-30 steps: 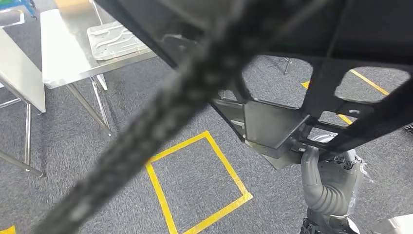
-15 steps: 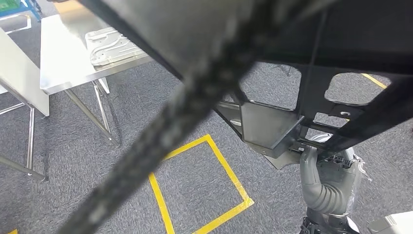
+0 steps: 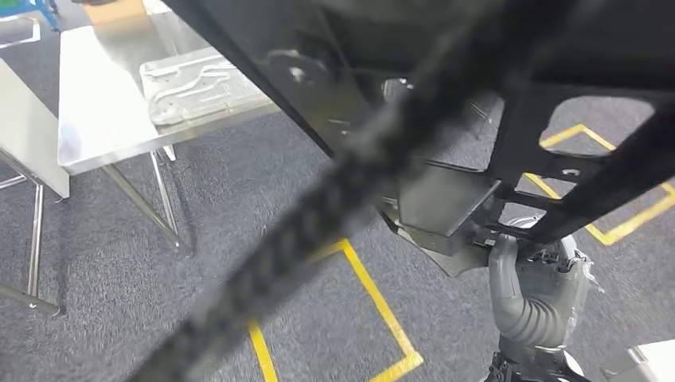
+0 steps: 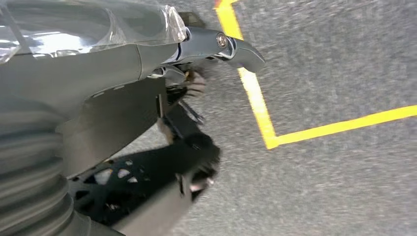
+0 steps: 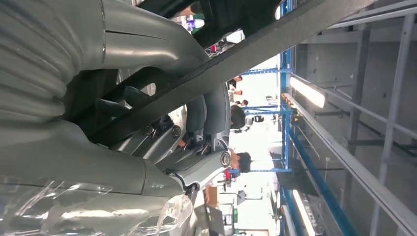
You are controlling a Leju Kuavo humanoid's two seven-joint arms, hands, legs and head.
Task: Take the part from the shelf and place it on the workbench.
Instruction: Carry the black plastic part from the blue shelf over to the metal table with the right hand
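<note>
Since a second ago the whole head view has shifted a little: the steel workbench (image 3: 103, 119) with the pressed metal panel (image 3: 199, 83) lying on it now sits a little lower, and more of a second yellow floor marking (image 3: 629, 219) has come into sight at the right, so the camera has turned rather than the things. Carried high and close to the camera, the black frame part (image 3: 557, 183) crosses most of the head view, its open cut-outs showing grey carpet (image 3: 119, 302) beneath. At the lower right, the right hand (image 3: 529, 274) grips the part's lower edge from underneath; the right wrist view shows its fingers (image 5: 196, 115) wrapped round a black bar of the part. In the left wrist view the left hand (image 4: 162, 98) is open beside a dark flat section of the part, above the carpet and a yellow tape corner (image 4: 268, 140). Part and workbench are well apart.
</note>
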